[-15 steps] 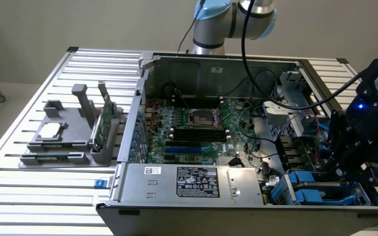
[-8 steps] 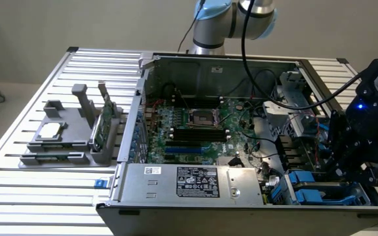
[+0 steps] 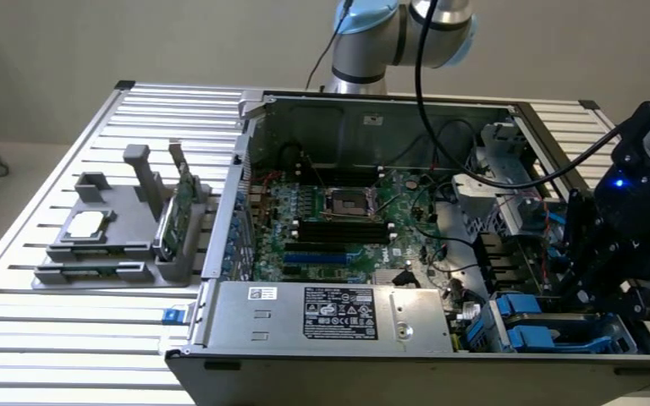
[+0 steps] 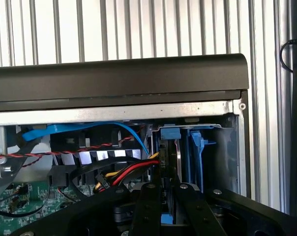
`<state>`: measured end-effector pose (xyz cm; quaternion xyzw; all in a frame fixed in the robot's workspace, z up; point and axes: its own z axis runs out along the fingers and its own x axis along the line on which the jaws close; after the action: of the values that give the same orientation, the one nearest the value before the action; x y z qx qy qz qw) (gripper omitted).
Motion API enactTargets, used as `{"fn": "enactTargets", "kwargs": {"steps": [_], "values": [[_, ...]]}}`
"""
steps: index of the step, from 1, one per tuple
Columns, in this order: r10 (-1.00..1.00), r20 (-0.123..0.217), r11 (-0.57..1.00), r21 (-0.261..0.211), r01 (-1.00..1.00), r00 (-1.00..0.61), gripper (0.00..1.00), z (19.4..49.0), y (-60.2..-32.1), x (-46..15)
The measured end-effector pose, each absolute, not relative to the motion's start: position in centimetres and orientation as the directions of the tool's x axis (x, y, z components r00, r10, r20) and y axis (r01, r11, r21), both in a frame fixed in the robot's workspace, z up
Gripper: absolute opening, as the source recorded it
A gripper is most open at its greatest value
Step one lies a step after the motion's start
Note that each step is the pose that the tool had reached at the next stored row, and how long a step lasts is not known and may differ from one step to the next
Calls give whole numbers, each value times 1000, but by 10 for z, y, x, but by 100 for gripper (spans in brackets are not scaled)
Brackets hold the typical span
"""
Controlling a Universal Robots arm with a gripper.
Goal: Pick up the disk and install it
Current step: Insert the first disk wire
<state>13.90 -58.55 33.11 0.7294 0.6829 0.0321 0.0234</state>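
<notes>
Exterior view first: the robot's black hand (image 3: pixel 596 283) hangs low over the near corner of the open computer case (image 3: pixel 415 355), on that view's right, right above the blue drive bays (image 3: pixel 528 326). From the wrist view, the two fingers (image 4: pixel 147 209) are drawn close together, pinching the upper edge of the disk (image 4: pixel 174 162), which stands on edge (blue carrier framing it) partly down in its bay by the case wall. Red, yellow and black cables (image 4: pixel 124 174) run just beside it. On the slatted desk (image 3: pixel 77 338), on the exterior view's left, a grey fixture (image 3: pixel 122 245) holds a green circuit card (image 3: pixel 179 220) and a small silver chip (image 3: pixel 88 222).
</notes>
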Motion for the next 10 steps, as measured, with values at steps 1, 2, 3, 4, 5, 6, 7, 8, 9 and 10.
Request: {"fn": "enactTargets", "kwargs": {"steps": [1,2,3,4,5,6,7,8,9,10], "values": [[998,15,-66,78,995,65,16,331,-585,139],[998,15,-66,78,995,65,16,331,-585,139],[998,15,-66,78,995,65,16,331,-585,139],[998,15,-66,78,995,65,16,330,-585,139],[998,15,-66,78,995,65,16,330,-585,139],[998,15,-66,78,995,65,16,330,-585,139],[998,15,-66,78,995,65,16,330,-585,140],[998,15,-66,78,995,65,16,330,-585,139],[998,15,-66,78,995,65,16,330,-585,139],[998,15,-66,78,995,65,16,330,-585,139]]}}
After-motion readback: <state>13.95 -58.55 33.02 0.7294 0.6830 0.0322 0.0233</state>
